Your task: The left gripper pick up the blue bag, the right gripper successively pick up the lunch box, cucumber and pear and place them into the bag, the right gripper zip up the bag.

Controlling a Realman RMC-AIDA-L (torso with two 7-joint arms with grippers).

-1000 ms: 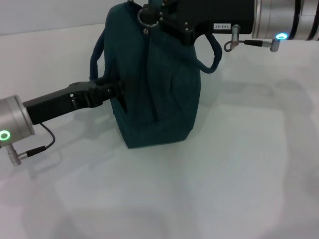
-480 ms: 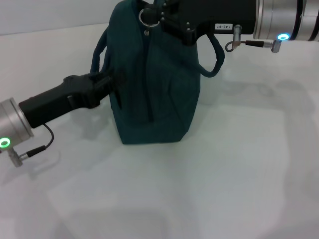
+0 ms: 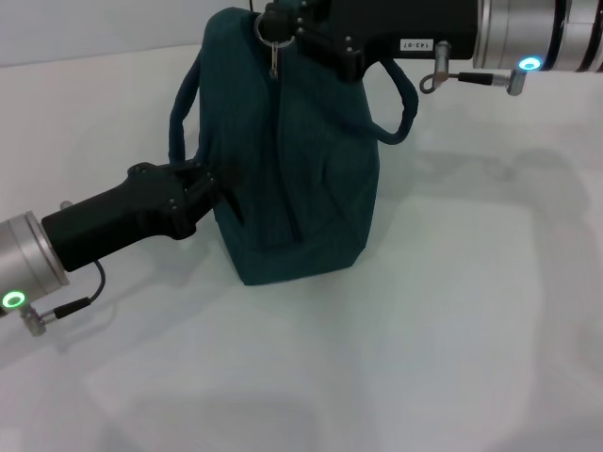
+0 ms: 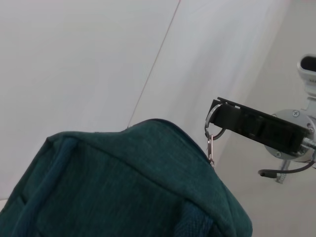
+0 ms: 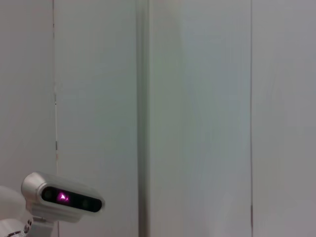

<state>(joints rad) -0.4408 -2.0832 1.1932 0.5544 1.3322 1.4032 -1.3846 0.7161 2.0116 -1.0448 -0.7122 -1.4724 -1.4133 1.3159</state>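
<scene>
The blue bag (image 3: 301, 160) stands upright on the white table, its top seam closed as far as I can see. My left gripper (image 3: 215, 185) is shut on the bag's side panel below a handle strap (image 3: 185, 104). My right gripper (image 3: 281, 19) is at the bag's top, shut on the metal ring of the zipper pull (image 3: 272, 36). In the left wrist view, the ring and zipper pull (image 4: 211, 143) hang from the right gripper (image 4: 217, 114) over the bag's top edge (image 4: 148, 148). The lunch box, cucumber and pear are out of view.
The white table (image 3: 452, 311) spreads around the bag in front and to the right. The bag's second handle strap (image 3: 407, 104) loops out under the right arm. The right wrist view shows only a pale wall and the left arm's wrist camera (image 5: 61, 200).
The left gripper shifted slightly and closed, and the bag rocked slightly with it. The right gripper stayed still with the zipper ring.
</scene>
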